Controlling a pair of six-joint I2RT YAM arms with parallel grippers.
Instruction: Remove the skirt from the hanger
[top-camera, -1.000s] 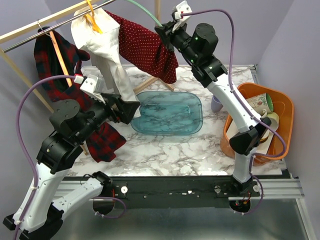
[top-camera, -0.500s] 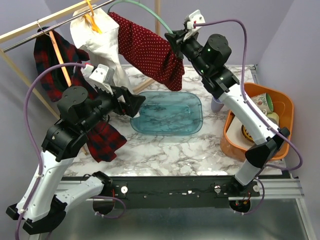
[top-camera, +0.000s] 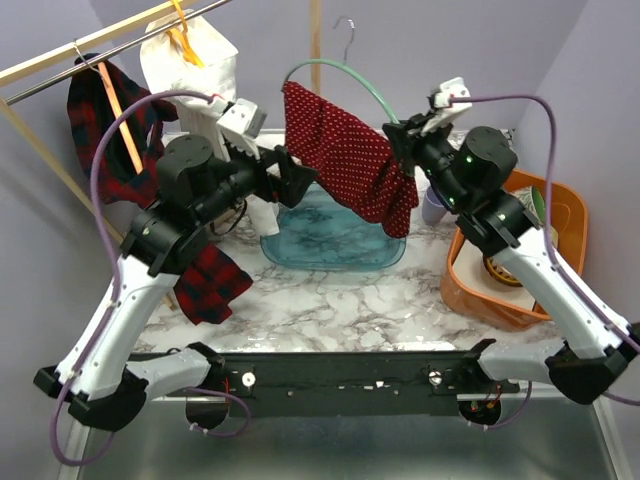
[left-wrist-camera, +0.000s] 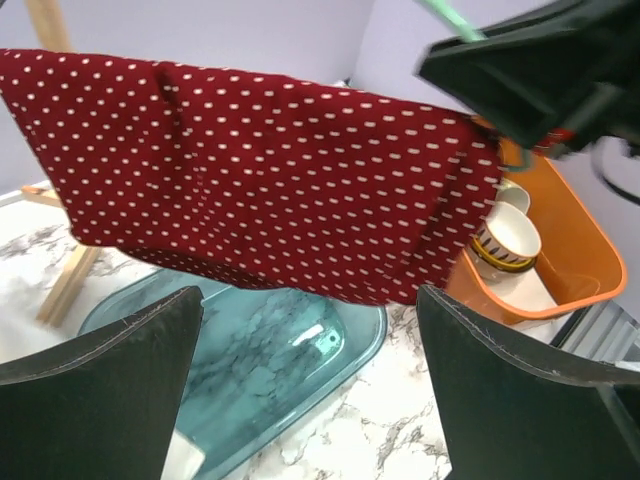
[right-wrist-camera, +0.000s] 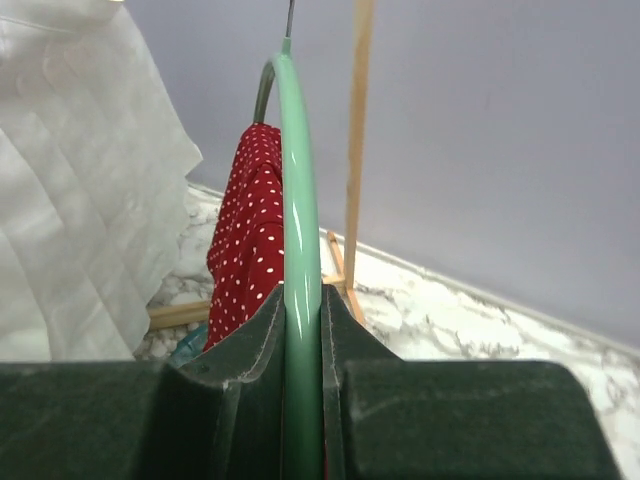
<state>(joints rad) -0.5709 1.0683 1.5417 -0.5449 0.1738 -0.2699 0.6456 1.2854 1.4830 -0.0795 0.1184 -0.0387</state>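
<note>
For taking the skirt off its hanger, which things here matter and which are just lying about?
Part of the job: red dotted skirt; green hanger; right gripper, shut on the hanger; left gripper, open, facing the skirt.
Lying about: white garment; plaid garment; teal tray; orange bin holding bowls.

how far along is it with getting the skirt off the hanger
Done: the hanger is off the rail, its hook free in the air, clamped in the right gripper. In hand: the left gripper, open, faces the skirt without gripping it. Left: grab the skirt and pull it off; it is still draped over the hanger.
</note>
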